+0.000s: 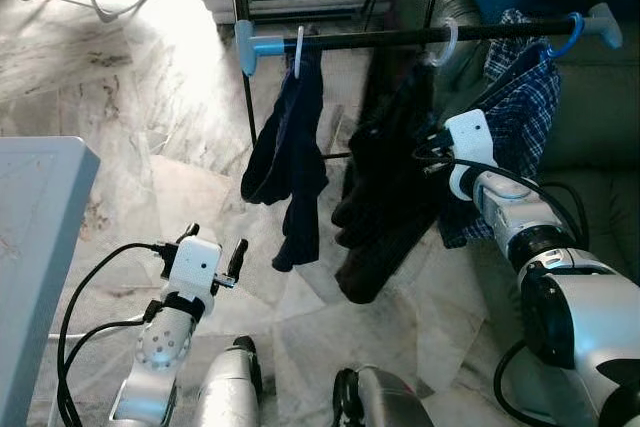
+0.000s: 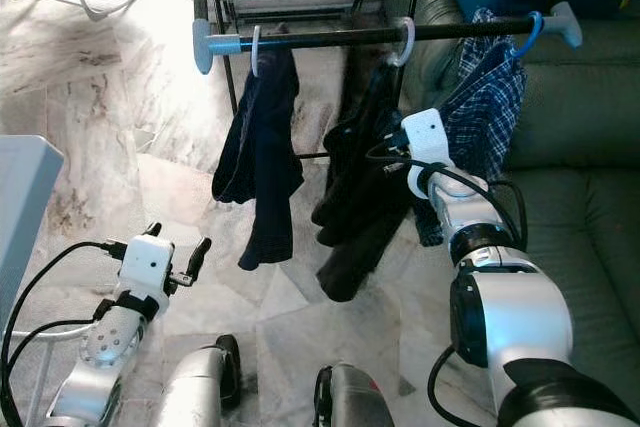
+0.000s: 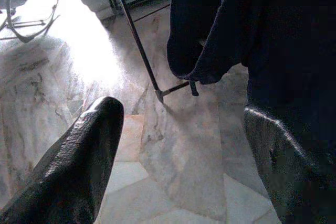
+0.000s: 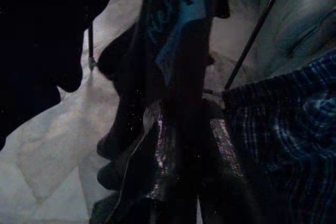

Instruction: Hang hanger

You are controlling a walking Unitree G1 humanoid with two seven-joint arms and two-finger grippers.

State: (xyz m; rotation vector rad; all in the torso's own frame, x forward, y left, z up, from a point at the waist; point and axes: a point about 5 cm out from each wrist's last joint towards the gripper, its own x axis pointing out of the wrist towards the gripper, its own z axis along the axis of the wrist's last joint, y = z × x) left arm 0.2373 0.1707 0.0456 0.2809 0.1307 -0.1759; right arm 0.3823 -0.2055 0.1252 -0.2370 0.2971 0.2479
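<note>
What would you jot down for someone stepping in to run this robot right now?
Left hand: open, holding nothing, low over the marble floor.
Right hand: raised against the dark middle garment; the right wrist view suggests its fingers are closed on that fabric.
Black clothes rail: a white plastic hook carries the navy garment, a second white hook carries the dark middle garment, and a blue hook carries the blue checked shirt.
Done: all three hooks sit over the rail.
Left: release the right hand and pull it back.
</note>
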